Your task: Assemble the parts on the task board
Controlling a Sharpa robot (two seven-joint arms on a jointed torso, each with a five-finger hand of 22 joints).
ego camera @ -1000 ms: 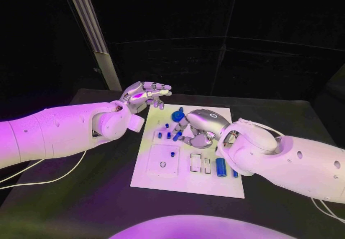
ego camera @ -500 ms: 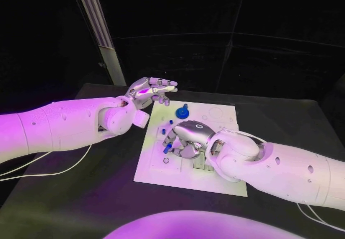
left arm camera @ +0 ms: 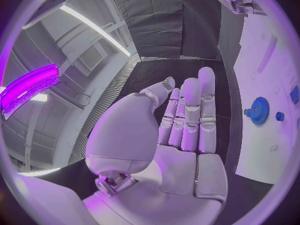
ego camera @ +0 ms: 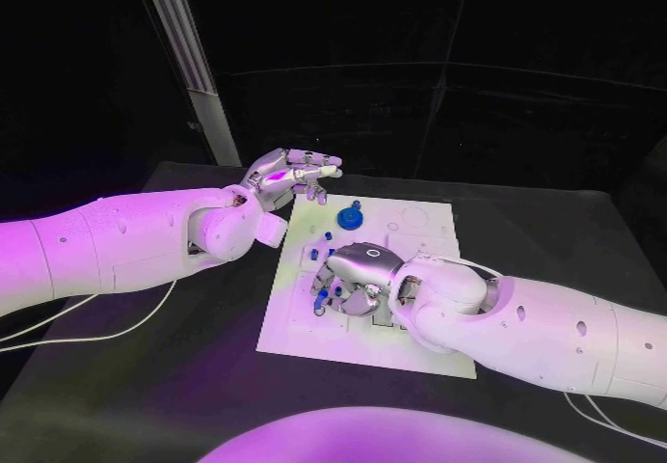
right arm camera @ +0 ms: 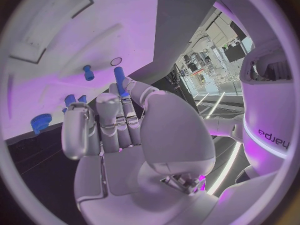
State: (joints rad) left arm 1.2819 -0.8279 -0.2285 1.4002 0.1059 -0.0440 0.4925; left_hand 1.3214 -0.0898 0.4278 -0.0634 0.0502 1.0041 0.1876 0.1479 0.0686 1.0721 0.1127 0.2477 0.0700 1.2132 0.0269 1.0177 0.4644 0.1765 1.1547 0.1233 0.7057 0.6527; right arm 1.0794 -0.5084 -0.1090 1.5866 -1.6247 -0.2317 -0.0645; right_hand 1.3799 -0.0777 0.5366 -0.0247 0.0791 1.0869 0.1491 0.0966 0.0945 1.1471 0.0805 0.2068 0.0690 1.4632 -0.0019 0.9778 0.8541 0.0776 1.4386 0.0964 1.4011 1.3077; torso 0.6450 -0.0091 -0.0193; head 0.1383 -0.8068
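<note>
My right hand (ego camera: 359,273) hangs palm-down over the near-left part of the task board (ego camera: 417,333), fingers curled downward among the small blue pegs (ego camera: 323,294) standing there; my wrist view shows a blue peg (right arm camera: 119,81) rising just beyond my fingertips, but I cannot tell whether I am pinching it. My left hand (ego camera: 289,177) floats above the table past the board's far-left corner, fingers straight and together, holding nothing. A blue gear (ego camera: 352,220) sits on the board's far end, beyond my right hand.
</note>
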